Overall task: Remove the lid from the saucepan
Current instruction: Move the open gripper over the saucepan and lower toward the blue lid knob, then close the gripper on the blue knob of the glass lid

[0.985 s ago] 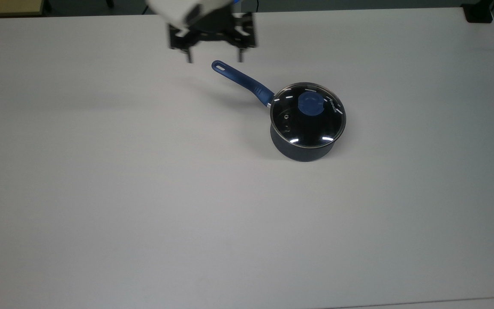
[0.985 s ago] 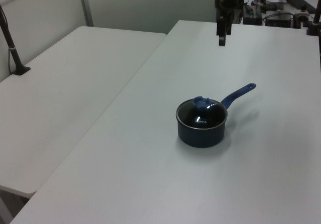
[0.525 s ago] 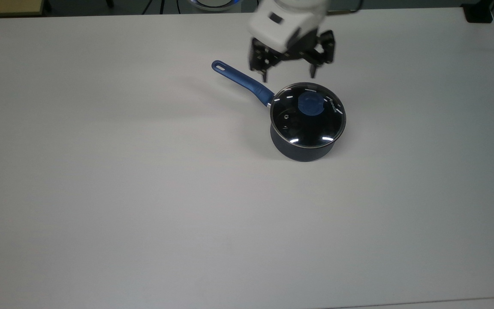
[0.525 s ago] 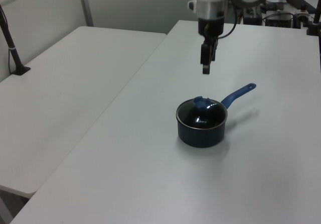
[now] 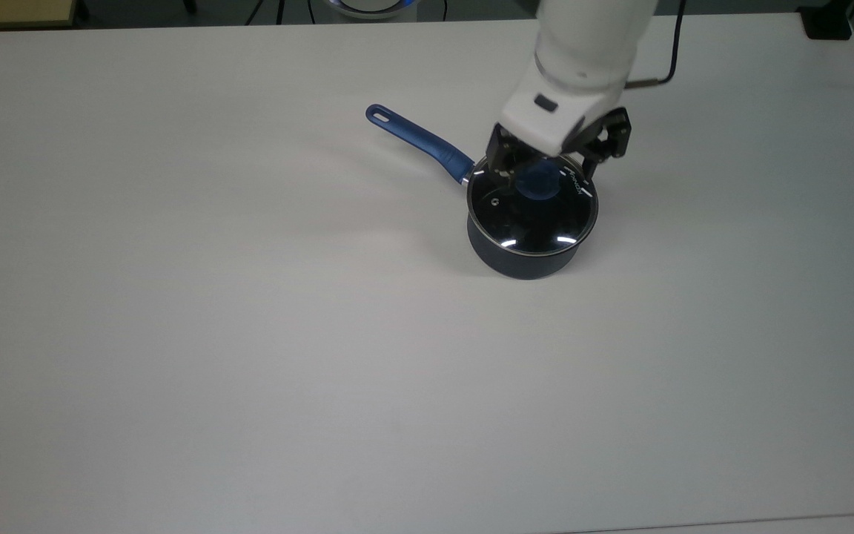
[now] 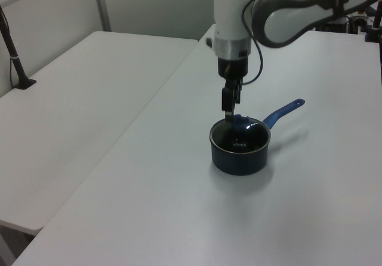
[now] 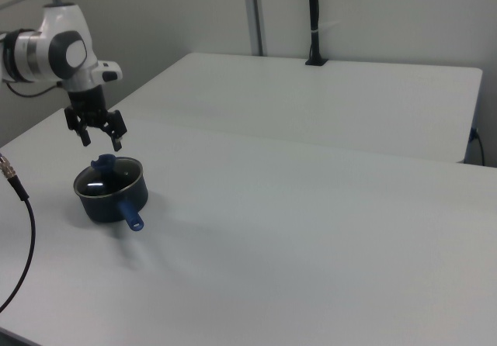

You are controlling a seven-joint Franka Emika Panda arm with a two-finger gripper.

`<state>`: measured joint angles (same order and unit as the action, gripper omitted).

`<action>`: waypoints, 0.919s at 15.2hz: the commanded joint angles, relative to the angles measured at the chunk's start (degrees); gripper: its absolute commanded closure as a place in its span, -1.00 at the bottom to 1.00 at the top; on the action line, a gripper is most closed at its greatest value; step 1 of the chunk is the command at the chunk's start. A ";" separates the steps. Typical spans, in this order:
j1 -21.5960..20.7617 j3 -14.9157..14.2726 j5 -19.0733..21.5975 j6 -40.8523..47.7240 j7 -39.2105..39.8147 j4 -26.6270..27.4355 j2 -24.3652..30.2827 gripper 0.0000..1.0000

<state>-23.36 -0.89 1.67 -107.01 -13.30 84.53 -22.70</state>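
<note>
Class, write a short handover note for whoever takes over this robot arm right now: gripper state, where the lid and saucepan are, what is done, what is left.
Gripper: open, empty, hanging just above the lid's blue knob, fingers either side of it in the top view.
Lid: on the saucepan, seated flat.
Saucepan: upright on the white table, handle pointing to the top view's upper left.
Done: gripper lined up over the knob.
Left: lower, close on the knob, lift the lid off and set it on the table.
</note>
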 commanded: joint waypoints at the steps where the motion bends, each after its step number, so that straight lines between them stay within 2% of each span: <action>1: -1.96 -1.49 -0.96 -0.39 -0.94 -0.77 -1.03 -0.92; 3: -2.13 -1.49 -1.93 -0.39 -0.94 -0.51 -1.12 -0.82; 5: -2.05 -1.49 -2.02 -0.39 -0.68 0.10 -1.12 -0.57; 6: -2.05 -1.49 -2.02 -0.22 -0.33 0.37 -1.12 -0.52; 14: -2.05 -1.49 -2.11 0.49 2.75 2.92 -1.03 -0.51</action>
<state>-24.10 -1.01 0.12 -107.02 -12.44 85.16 -24.23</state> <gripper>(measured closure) 0.242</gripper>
